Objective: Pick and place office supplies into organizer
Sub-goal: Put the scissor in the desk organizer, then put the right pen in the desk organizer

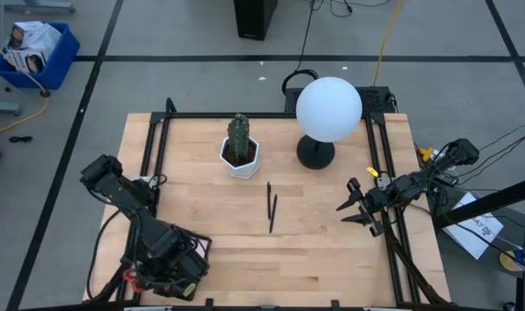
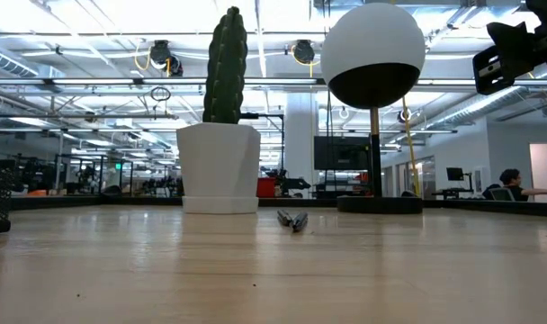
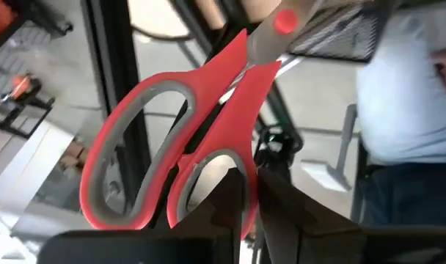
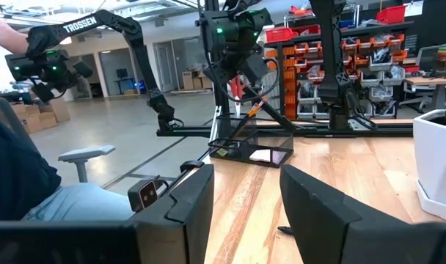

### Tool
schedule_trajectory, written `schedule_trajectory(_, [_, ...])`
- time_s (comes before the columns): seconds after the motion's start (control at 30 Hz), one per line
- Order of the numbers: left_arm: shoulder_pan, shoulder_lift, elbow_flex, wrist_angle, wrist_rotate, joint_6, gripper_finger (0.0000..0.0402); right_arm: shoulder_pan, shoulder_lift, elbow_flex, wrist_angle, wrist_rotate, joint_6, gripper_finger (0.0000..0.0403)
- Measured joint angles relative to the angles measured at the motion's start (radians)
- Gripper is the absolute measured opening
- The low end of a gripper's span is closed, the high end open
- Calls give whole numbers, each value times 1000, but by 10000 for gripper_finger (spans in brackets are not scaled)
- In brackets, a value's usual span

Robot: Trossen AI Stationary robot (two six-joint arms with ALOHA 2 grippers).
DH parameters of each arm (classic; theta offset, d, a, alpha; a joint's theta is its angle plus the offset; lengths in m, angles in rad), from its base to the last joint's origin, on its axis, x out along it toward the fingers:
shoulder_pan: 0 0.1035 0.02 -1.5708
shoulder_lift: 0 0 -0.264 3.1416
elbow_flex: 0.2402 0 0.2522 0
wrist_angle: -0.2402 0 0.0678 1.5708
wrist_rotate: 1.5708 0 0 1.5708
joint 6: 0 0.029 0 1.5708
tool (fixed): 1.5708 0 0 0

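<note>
Red-handled scissors sit in my left gripper, which is shut on them at the table's near left corner. Their blades point away toward the black mesh organizer. In the right wrist view the left gripper hangs above the organizer, which stands on the table. Two thin dark pens lie on the table's middle. My right gripper waits open near the right edge, holding nothing. My left gripper holds the scissors by their red handle, at the smaller finger loop, between its two dark fingers. The scissors are lifted clear, the handles toward the wrist and the blade end slanting down away from it. The gripper's own body hides the exact contact.
A cactus in a white pot and a white globe lamp on a black base stand at the back middle. A black frame rail runs along the table's sides. A seated person shows just beyond the near left corner.
</note>
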Motion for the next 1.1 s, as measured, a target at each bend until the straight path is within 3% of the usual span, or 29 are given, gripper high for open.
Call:
schedule_trajectory(0.47, [7, 0, 0, 54, -98, 65, 152, 0, 0, 0, 0, 0, 0, 153])
schedule_trajectory(0.9, [9, 0, 0, 46, -238, 252, 157, 0, 0, 0, 0, 0, 0, 153])
schedule_trajectory(1.1, [22, -1, 17, 40, -381, 373, 157, 0, 0, 0, 0, 0, 0, 153])
